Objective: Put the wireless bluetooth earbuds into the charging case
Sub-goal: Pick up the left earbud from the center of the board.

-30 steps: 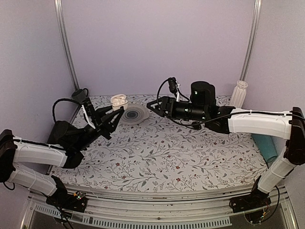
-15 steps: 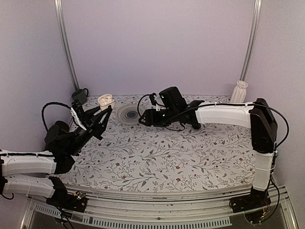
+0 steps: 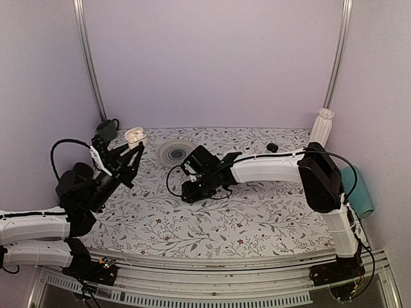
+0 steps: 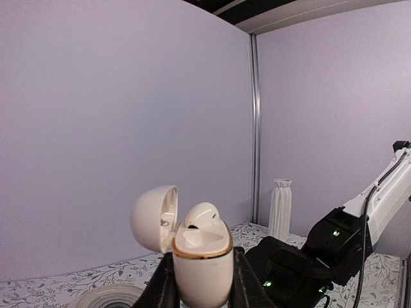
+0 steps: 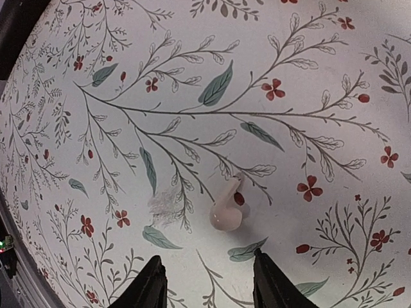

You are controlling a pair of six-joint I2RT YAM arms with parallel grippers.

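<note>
Up top, L jaws clamp the open charging case (image 3: 135, 135) aloft, far left; R jaws hang low over the worktop (image 3: 270, 212). L wrist: one earbud (image 4: 201, 215) sits in the case. R wrist: second earbud (image 5: 226, 212) lies loose just ahead of parted, empty jaws. Step looks like pickup; next needs straddling it, then a gentle pinch.

The surface (image 5: 308, 96) is off-white with a floral print: thin grey branches, grey-green leaves, little red flowers. The charging case (image 4: 202, 266) is glossy cream with a gold-looking rim, and the seated earbud (image 4: 201, 215) is the same cream. The loose earbud (image 5: 226, 208) looks more pale pinkish-cream. The walls (image 3: 212, 64) are all lilac, the right tool (image 5: 205, 258) is black, and the vase (image 4: 280, 208) is plain white.
</note>
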